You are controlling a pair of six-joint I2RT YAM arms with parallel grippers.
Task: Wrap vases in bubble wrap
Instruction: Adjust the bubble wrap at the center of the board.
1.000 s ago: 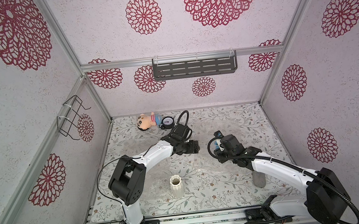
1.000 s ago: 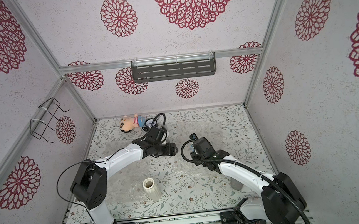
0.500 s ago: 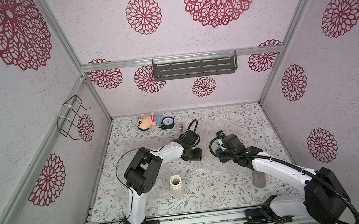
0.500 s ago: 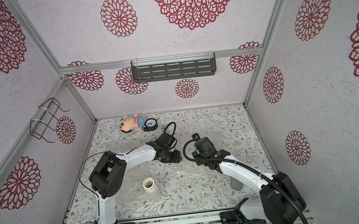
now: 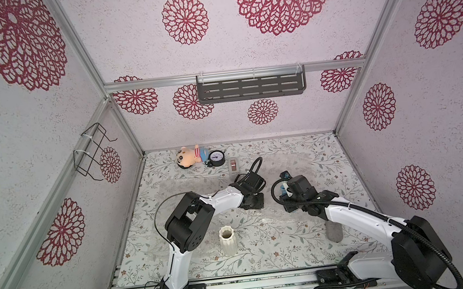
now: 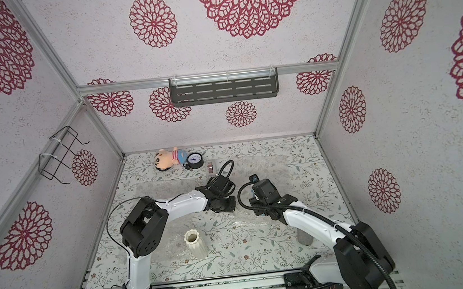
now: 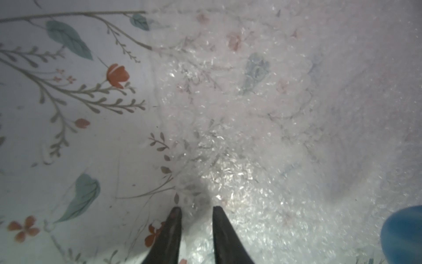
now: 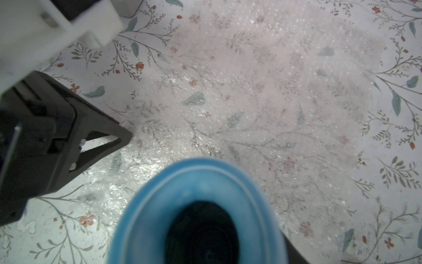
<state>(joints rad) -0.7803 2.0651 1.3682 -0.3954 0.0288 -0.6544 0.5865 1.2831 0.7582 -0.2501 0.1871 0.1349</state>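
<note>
A clear bubble wrap sheet lies flat mid-table. My left gripper is down at its edge. Its black fingers stand a narrow gap apart, astride the sheet's rim, with wrap showing between them. In both top views it sits just left of the right gripper. My right gripper is shut on the light blue vase, whose mouth fills the right wrist view and hides the fingers. The cream-white vase stands upright near the front. Another bubble wrap sheet lies on the left.
A grey oblong case stands front right beside the right arm. A tape dispenser, a round gauge and a doll lie along the back. A dark shelf hangs on the back wall and a wire rack on the left wall.
My left arm swung forward and down from the back to the sheet's edge, and its jaws narrowed from wide open. The right arm stayed put with the blue vase.
</note>
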